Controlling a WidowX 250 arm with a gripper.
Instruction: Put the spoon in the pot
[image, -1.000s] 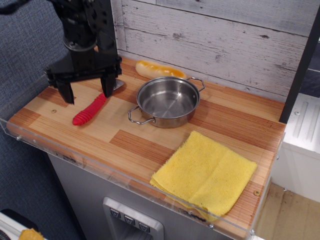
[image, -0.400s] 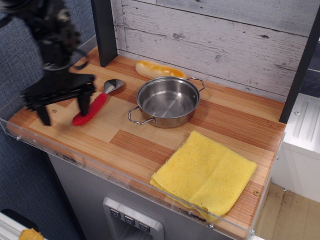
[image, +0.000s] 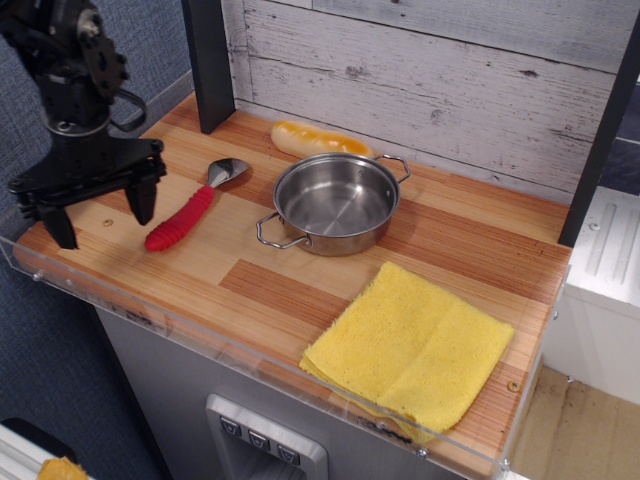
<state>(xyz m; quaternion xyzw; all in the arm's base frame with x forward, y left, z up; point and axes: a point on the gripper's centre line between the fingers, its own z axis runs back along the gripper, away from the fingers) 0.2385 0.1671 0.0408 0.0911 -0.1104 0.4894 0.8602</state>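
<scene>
The spoon (image: 190, 208) lies flat on the wooden counter, left of the pot. Its ribbed red handle points toward the front left and its shiny metal bowl (image: 227, 170) toward the back. The shallow steel pot (image: 336, 203) stands upright in the middle of the counter, with nothing in it. My gripper (image: 100, 212) is open and empty. It hangs above the counter's left end, left of the spoon handle and apart from it, fingers pointing down.
A yellow-orange bread roll (image: 320, 141) lies behind the pot by the plank wall. A folded yellow cloth (image: 412, 348) lies at the front right. A dark post (image: 208, 60) stands at the back left. A clear plastic lip (image: 250, 360) edges the counter front.
My open gripper swung from above the spoon's bowl forward and left, then settled slightly lower over the left end. The spoon, uncovered, has not moved.
</scene>
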